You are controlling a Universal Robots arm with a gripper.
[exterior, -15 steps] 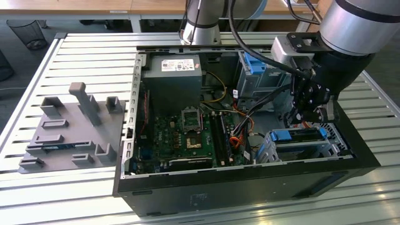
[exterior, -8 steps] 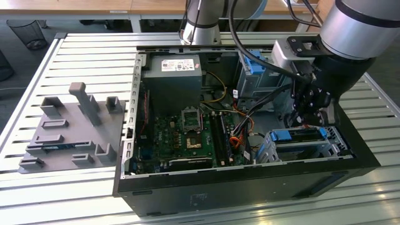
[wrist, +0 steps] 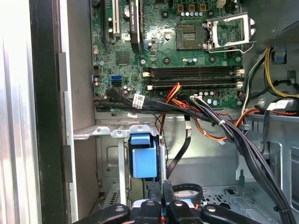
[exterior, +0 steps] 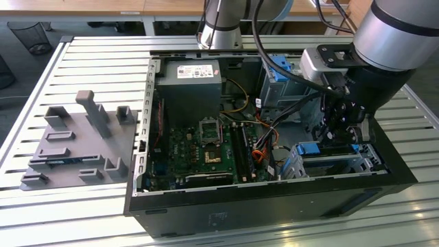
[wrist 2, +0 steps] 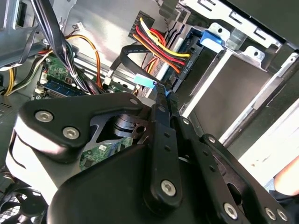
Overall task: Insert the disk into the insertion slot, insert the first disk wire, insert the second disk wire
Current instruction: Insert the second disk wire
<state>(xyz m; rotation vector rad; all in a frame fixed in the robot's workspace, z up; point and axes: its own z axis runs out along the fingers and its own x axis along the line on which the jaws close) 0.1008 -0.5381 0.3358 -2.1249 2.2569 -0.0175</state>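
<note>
Slatted aluminium bench, open PC case lying on its side at centre, grey fixture plate at 9 o'clock in the exterior view.

Gripper is inside the case at roughly 3 o'clock in the exterior view, hanging just above the insertion slot, the small perforated cage in the case's near corner toward the exterior view's right.

The disk looks already seated: its blue bracket shows at the cage mouth, and the first wrist view has the same blue tab sitting in the cage frame. The drive body itself is hidden, so how fully it is seated I can't confirm.

Jaws are together, pinched on something small with a blue end: in the second wrist view the fingertips meet just short of the black power plug with red/yellow leads, which sits against the cage. What exactly is clamped, I can't tell; probably a flat data-cable connector.

Key relation: the cage's connector face lies straight ahead of the fingertips, along the finger axis, near but with a gap. My read: work stands at the wire stage.
</note>
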